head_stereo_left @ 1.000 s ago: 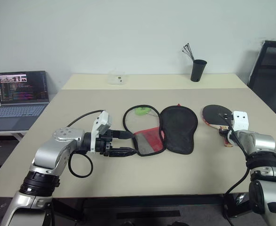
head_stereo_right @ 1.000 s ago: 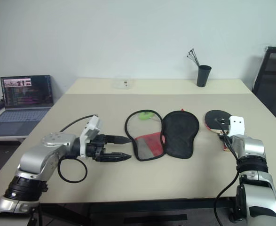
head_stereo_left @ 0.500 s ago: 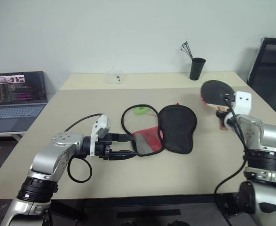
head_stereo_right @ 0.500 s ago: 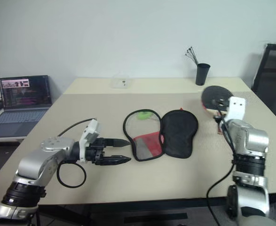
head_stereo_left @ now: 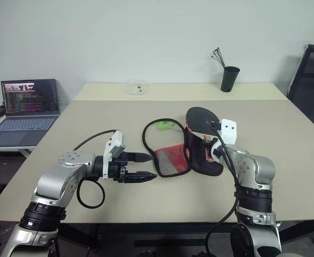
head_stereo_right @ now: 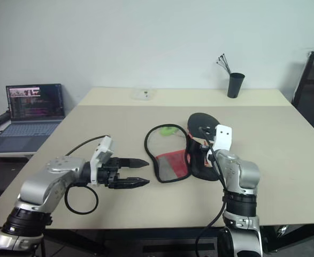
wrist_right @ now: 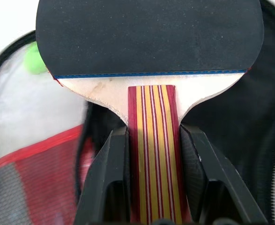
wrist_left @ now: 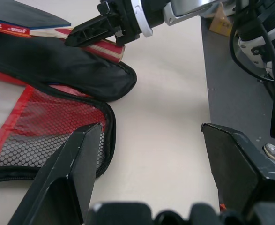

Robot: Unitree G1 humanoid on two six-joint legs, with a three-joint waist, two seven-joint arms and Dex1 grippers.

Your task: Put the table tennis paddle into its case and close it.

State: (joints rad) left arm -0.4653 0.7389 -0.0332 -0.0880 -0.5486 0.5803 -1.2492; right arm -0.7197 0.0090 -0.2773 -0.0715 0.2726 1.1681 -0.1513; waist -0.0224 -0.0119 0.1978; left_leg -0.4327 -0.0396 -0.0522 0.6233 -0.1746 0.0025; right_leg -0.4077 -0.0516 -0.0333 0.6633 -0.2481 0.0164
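- The right pincer point(wrist_right: 151, 187) is clamped on the striped handle of the paddle point(head_stereo_left: 201, 116), holding it above the desk point(head_stereo_left: 285, 139) with the black face over the case's black half.
- The case point(head_stereo_left: 170, 155) lies unzipped and spread flat at mid-desk, red mesh toward the left pincer, a green tag point(head_stereo_left: 161, 126) at its far end.
- The left pincer point(head_stereo_left: 140, 166) hangs with fingers spread wide, holding nothing, just beside the case's near edge.
- A black cup point(head_stereo_left: 229, 79) stands at the far edge; a laptop point(head_stereo_left: 23, 104) sits off to the left.
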